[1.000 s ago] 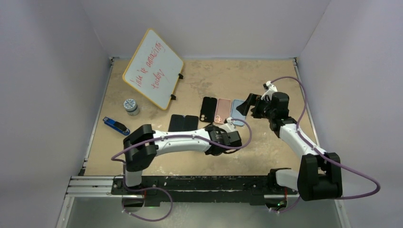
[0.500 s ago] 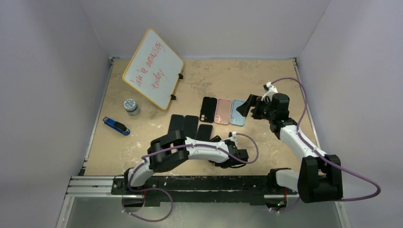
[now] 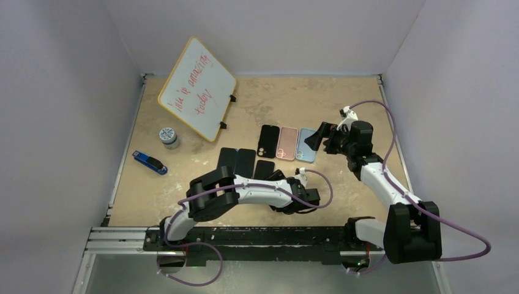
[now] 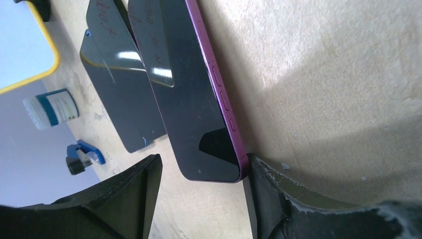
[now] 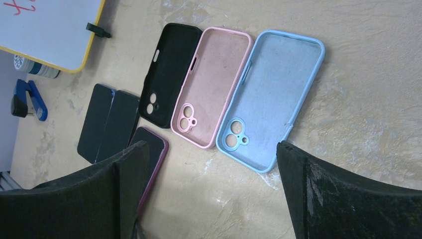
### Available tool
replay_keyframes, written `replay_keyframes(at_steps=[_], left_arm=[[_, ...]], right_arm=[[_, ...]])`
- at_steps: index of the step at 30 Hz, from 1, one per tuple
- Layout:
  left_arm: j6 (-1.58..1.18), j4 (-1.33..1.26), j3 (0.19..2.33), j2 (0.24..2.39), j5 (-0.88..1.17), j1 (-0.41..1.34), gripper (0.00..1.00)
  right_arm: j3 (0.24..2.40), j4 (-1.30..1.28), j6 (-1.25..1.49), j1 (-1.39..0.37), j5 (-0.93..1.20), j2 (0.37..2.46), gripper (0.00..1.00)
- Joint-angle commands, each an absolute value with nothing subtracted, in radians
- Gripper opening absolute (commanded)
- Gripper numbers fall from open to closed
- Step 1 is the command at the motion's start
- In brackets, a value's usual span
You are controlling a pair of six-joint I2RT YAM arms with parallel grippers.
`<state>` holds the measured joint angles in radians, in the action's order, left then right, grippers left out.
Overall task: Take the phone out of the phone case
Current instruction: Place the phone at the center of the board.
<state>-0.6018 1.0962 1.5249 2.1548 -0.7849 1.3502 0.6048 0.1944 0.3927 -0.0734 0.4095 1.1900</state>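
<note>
A dark-screened phone with a purple edge [image 4: 199,104] lies flat on the table, also seen from above [image 3: 263,169] and in the right wrist view [image 5: 152,149]. My left gripper [image 4: 205,159] is open around its near end; the right finger touches the purple edge and the left finger stands apart. Three empty phone cases lie side by side: black [image 5: 166,69], pink [image 5: 211,84] and blue [image 5: 273,94]. My right gripper [image 5: 213,144] hovers wide open above and near the blue case, holding nothing.
Two dark phones [image 3: 235,160] lie left of the purple-edged one. A yellow-framed whiteboard [image 3: 197,89] leans at the back left. A small jar [image 3: 169,136] and a blue stapler [image 3: 149,162] sit near the left wall.
My left arm drew back toward the near edge and its gripper went from shut to open. The purple-edged phone now lies released beside the two dark phones. The right arm barely moved.
</note>
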Motion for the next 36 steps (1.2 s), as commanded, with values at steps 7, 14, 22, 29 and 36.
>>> replay_keyframes(at_steps=[7, 14, 22, 29, 36], left_arm=[[-0.527, 0.774, 1.442, 2.044, -0.508, 1.298, 0.79], [-0.517, 0.729, 1.395, 1.979, -0.466, 1.278, 0.86], [-0.503, 0.626, 1.387, 1.971, -0.508, 1.192, 0.86], [-0.495, 0.618, 1.375, 2.018, -0.585, 1.121, 0.76], [-0.459, 0.596, 1.373, 2.028, -0.629, 1.078, 0.54]], right_arm=[[0.603, 0.222, 0.397, -0.084, 0.403, 1.171, 0.99], [0.605, 0.221, 0.395, -0.085, 0.407, 1.174, 0.99], [0.601, 0.224, 0.396, -0.084, 0.407, 1.172, 0.99], [0.603, 0.219, 0.394, -0.084, 0.407, 1.169, 0.99], [0.602, 0.223, 0.394, -0.084, 0.411, 1.169, 0.99]])
